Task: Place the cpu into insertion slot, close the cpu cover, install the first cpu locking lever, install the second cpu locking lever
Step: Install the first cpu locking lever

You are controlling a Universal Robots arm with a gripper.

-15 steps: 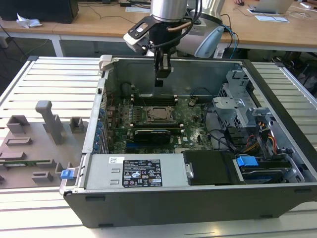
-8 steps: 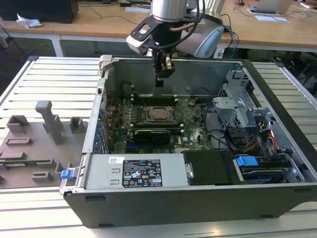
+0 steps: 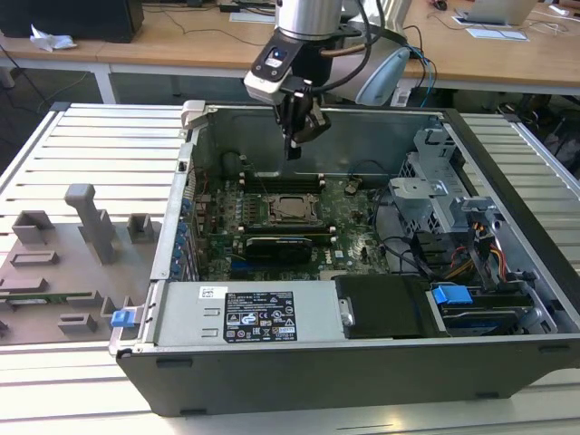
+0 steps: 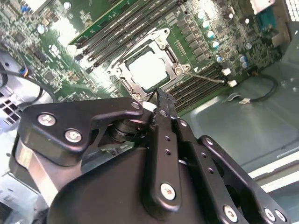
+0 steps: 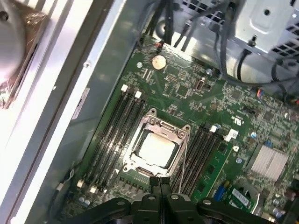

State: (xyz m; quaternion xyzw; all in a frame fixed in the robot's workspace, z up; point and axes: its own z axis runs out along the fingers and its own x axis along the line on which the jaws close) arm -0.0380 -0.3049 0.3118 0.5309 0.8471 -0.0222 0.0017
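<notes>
My tool (image 3: 292, 148) is clenched on nothing, hanging above the board (image 3: 353, 237), upper centre of frame. Cpu (image 3: 291, 207) seated mid-frame, cover (image 5: 161, 126) down over it. Risk I see: tip slips off the thin lever (image 5: 184, 156), gouges the board.

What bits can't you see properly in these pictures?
- Exterior view: the cpu cover is too small to tell whether it lies flat.
- First wrist view: glare whitens the cpu, so no marks show.
- Second wrist view: the tool hides part of the green board with its black body.
- Exterior view: the grey box hides the board's near edge.
</notes>
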